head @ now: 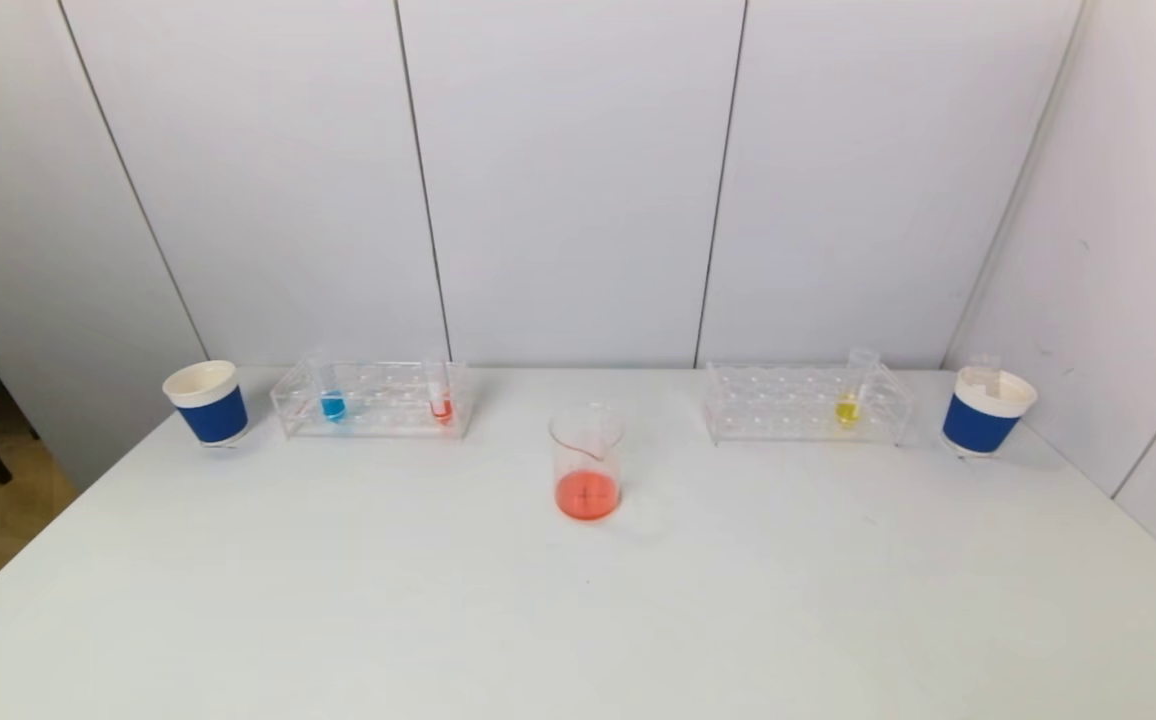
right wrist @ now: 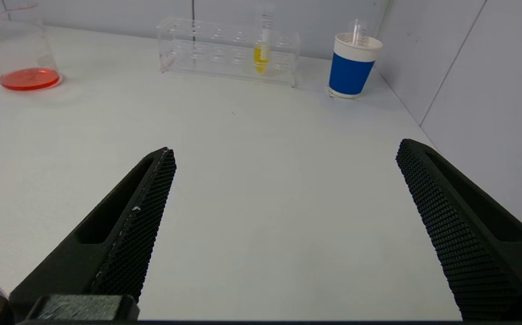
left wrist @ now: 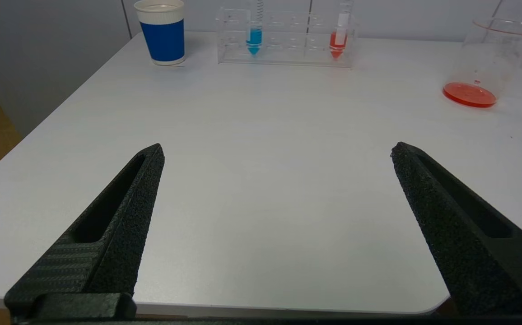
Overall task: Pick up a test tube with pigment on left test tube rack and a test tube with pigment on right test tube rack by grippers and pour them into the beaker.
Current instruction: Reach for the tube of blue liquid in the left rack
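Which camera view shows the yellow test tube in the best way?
The right wrist view: the yellow test tube stands upright in the right rack, closer, and unobstructed. The head view shows it farther off and smaller. The left wrist view does not show it.

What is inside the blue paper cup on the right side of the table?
An empty-looking clear test tube sticks up out of the right blue cup. Its lower part and the cup's bottom are hidden by the cup wall, so other contents cannot be seen.
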You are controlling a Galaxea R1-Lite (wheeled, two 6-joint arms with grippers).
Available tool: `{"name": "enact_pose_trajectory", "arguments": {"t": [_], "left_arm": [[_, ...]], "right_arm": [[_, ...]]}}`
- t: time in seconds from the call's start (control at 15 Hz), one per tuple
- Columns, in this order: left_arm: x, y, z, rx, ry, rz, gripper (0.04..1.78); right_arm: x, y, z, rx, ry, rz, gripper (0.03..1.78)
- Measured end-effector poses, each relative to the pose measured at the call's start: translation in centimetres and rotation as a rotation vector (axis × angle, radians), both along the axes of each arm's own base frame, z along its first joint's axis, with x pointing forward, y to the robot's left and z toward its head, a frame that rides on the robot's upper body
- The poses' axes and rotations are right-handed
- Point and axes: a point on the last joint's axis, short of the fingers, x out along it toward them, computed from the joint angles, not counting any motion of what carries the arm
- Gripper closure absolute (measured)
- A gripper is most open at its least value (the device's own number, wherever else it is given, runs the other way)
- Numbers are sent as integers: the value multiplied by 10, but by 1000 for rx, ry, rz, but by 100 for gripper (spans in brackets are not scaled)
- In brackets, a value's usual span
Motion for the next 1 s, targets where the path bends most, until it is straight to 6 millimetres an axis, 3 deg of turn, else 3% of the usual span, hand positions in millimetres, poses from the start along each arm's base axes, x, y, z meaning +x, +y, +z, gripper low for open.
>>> {"name": "enact_pose_trajectory", "arguments": {"t": [1.0], "left_arm": [[0,0,0,0,0,0,6]], "right_arm": [[0,0,0,0,0,0,4]]}}
